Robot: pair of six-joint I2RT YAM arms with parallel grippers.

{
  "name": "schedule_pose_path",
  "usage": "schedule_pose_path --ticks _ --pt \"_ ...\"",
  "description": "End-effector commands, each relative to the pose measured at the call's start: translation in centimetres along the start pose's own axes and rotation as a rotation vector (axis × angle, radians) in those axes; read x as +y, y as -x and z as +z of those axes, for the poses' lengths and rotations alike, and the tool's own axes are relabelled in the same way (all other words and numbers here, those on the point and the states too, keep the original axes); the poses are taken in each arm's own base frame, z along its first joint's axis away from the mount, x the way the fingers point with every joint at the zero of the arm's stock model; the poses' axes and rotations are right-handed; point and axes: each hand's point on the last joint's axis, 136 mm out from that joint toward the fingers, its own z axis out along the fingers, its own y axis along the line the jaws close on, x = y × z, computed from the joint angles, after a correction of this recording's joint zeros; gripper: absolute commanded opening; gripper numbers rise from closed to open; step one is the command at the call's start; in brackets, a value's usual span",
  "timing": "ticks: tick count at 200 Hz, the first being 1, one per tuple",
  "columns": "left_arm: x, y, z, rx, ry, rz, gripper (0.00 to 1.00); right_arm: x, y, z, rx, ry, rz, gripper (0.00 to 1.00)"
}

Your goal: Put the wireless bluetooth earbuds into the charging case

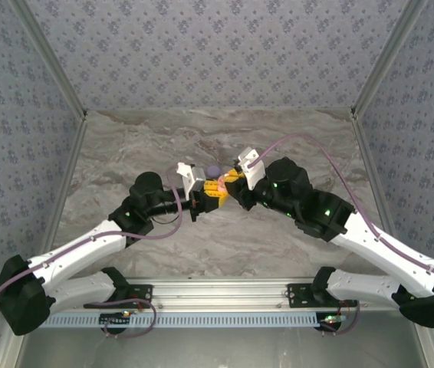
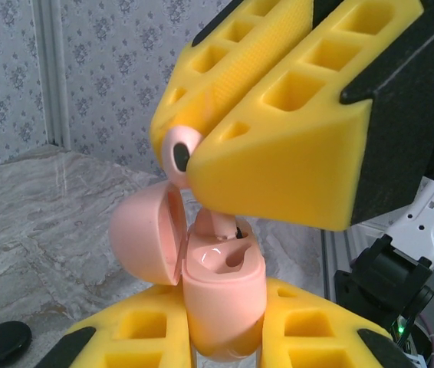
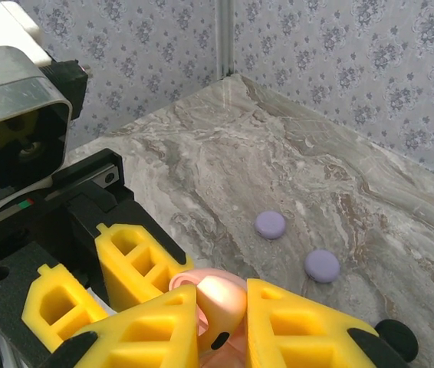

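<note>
- Marble table (image 1: 125, 238): work surface.
- Left gripper (image 2: 221, 333): clamped on pink charging case (image 2: 221, 291), which is held off table with lid (image 2: 142, 238) hinged open.
- Right gripper (image 3: 218, 326): pinching pinkish earbud (image 2: 179, 149) directly above case, stem apparently entering well.
- Step: seating bud, judged partway.
- Next: straight stem-first push, alignment kept, then release.
- Lilac discs (image 3: 270, 225), black disc (image 2: 2, 343): lying on table, apart.

In right gripper (image 3: 221, 326), an earbud (image 2: 180, 152) just above the open case (image 2: 223, 295) in left gripper (image 2: 225, 341)
</note>
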Motion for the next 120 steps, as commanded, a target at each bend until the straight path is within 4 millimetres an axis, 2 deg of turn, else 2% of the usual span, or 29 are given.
schedule_pose_path --ticks 1,56,120 --pt "-0.8 2.3 0.0 -0.058 -0.026 0.052 0.00 -0.2 0.7 -0.8 -0.020 -0.013 -0.017 0.20" --pt "-1.0 2.7 0.0 -0.070 -0.033 0.051 0.00 0.2 -0.7 0.6 0.022 0.004 -0.010 0.20" --pt "-1.2 3.0 0.0 -0.087 -0.036 0.039 0.00 0.5 -1.3 0.8 0.031 0.019 -0.016 0.21"
